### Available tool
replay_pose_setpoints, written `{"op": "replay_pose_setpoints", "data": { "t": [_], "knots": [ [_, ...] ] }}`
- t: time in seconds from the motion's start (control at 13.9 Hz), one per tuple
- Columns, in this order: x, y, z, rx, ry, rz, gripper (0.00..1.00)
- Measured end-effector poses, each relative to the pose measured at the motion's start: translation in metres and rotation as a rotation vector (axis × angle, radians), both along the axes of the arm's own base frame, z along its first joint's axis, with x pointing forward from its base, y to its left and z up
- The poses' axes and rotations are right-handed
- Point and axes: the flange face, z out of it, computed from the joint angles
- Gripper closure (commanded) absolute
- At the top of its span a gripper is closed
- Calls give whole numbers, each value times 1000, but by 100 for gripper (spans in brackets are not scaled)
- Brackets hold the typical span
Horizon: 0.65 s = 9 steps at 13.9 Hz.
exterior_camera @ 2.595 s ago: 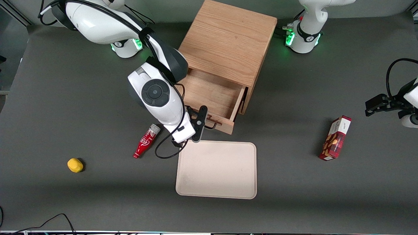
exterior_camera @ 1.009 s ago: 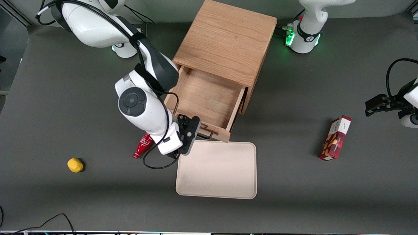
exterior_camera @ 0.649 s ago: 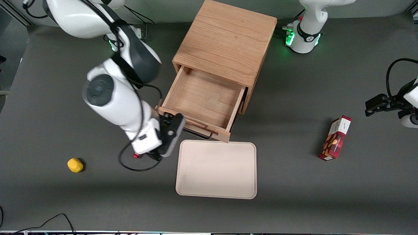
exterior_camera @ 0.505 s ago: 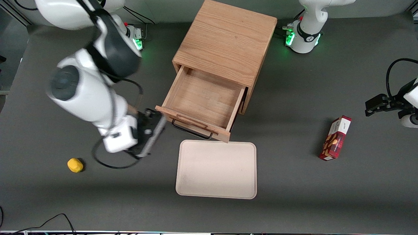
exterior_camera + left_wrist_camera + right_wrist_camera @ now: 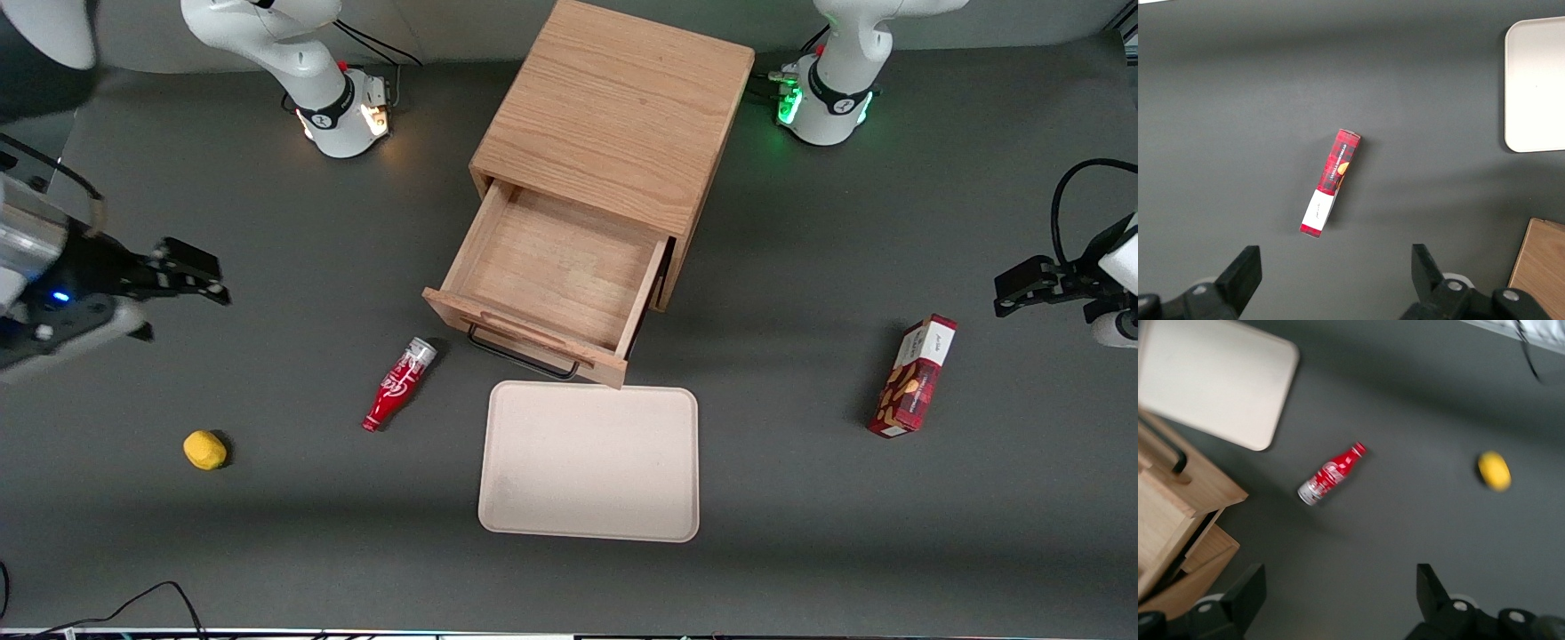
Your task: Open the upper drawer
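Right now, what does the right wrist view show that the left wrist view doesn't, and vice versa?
Right wrist only: the red bottle lying on the table, the lemon, and the upper drawer pulled out with its black handle. The end effector hangs open above the table, toward the working arm's end.
Left wrist only: the red box lying flat.
Both: the tray and the cabinet.
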Motion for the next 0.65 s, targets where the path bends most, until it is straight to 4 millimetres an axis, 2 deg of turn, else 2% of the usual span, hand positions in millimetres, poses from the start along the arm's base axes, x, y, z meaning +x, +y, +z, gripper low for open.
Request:
{"op": "replay_pose_setpoints", "data": {
  "t": [0.14,0.29,0.5,0.65],
  "knots": [
    [-16,-27,-1,-18,39,-120,0],
    [-23,-46,-18,-19,69,-168,0],
    [-34,-59,-42,-3,55,-199,0],
    [-49,-62,-44,10,52,-201,0]
  ]
}}
